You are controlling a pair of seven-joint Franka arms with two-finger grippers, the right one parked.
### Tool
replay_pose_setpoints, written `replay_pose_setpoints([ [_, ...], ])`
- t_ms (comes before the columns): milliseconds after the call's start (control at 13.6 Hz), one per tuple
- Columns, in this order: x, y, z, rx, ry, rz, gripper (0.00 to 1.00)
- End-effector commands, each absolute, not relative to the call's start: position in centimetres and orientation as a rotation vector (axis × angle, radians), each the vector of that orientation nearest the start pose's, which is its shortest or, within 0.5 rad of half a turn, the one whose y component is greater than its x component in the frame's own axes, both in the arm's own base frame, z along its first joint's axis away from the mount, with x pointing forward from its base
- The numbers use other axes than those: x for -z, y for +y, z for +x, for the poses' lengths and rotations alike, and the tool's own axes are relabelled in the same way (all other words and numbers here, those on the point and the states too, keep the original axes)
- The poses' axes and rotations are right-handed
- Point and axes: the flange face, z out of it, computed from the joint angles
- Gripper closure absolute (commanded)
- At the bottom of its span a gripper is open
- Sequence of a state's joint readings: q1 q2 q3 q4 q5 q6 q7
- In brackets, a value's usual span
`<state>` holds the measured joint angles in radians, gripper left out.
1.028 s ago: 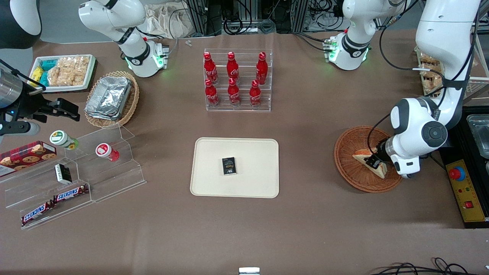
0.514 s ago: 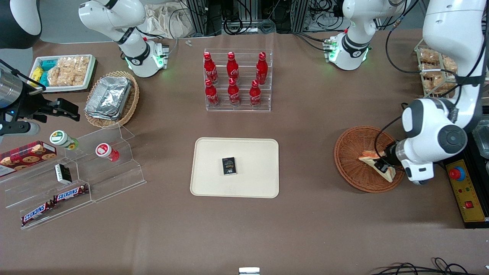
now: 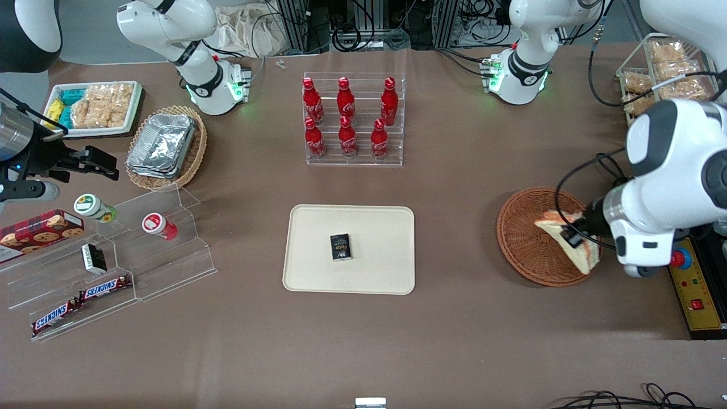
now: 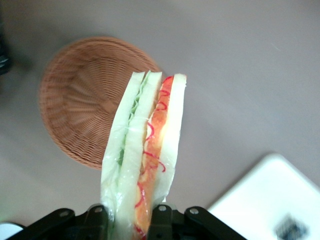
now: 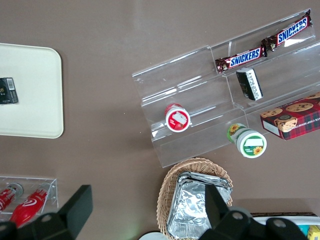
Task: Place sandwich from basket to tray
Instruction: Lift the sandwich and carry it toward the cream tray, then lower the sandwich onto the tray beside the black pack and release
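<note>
Two black fingers of the left gripper (image 4: 131,220) clamp the triangular white-bread sandwich (image 3: 569,246), held clear above the round reddish-brown wicker basket (image 3: 525,238). The flat cream rectangular tray (image 3: 375,227) lies well apart, toward the parked arm's end.

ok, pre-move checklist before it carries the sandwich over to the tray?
1. Grip: gripper is shut on the sandwich, fingers on both bread faces. ok.
2. Lift: in the wrist view the sandwich hangs above the basket, apart from the weave. ok.
3. Sandwich whole: bread and filling layers stay together, nothing hanging loose. ok.
4. Drop zone: the tray has bare space around the small black packet. ok.
5. Path: only bare table shows between basket and tray. ok.
6. Grip firmness for the carry: cannot tell.
</note>
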<state>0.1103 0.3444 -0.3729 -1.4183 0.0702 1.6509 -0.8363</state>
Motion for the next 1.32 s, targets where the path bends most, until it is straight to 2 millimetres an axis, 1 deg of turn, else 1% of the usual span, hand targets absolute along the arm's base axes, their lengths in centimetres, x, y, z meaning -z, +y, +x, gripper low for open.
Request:
replay_pose_setpoints([
  [0, -49.9, -19.9, 63.7, -0.208, -0.527, -3.159, 1.0],
  [73, -49.4, -22.5, 64.0, -0.215, -0.471, -3.214, 1.0],
  [147, -48.2, -24.8, 64.2, -0.238, -0.42, -3.26, 1.0],
  [220, -46.6, -28.7, 63.7, -0.223, -0.315, -3.269, 1.0],
  [294, -44.5, -31.7, 63.2, -0.191, -0.235, -3.244, 1.0],
  [367, -41.9, -34.1, 62.9, -0.156, -0.2, -3.216, 1.0],
  [440, -39.6, -36.1, 62.7, -0.128, -0.218, -3.203, 1.0],
  [514, -37.8, -37.9, 62.5, -0.085, -0.212, -3.201, 1.0],
  [587, -35.7, -39.3, 62.4, -0.063, -0.189, -3.213, 1.0],
  [661, -33.3, -41.3, 62.3, -0.044, -0.169, -3.256, 1.0],
  [734, -31.5, -42.5, 63.3, 0.015, -0.192, -3.322, 1.0],
  [807, -28.8, -43.0, 64.3, 0.038, -0.223, -3.343, 1.0],
  [881, -27.0, -44.4, 63.8, 0.042, -0.194, -3.321, 1.0],
  [954, -24.9, -45.0, 63.1, 0.059, -0.163, -3.265, 1.0],
  [1028, -23.8, -45.6, 62.5, 0.081, -0.137, -3.221, 1.0],
  [1101, -23.2, -45.6, 62.4, 0.089, -0.135, -3.2, 1.0],
  [1174, -23.2, -45.5, 62.4, 0.085, -0.138, -3.2, 0.95],
  [1248, -22.9, -45.5, 62.2, 0.078, -0.135, -3.196, 0.77],
])
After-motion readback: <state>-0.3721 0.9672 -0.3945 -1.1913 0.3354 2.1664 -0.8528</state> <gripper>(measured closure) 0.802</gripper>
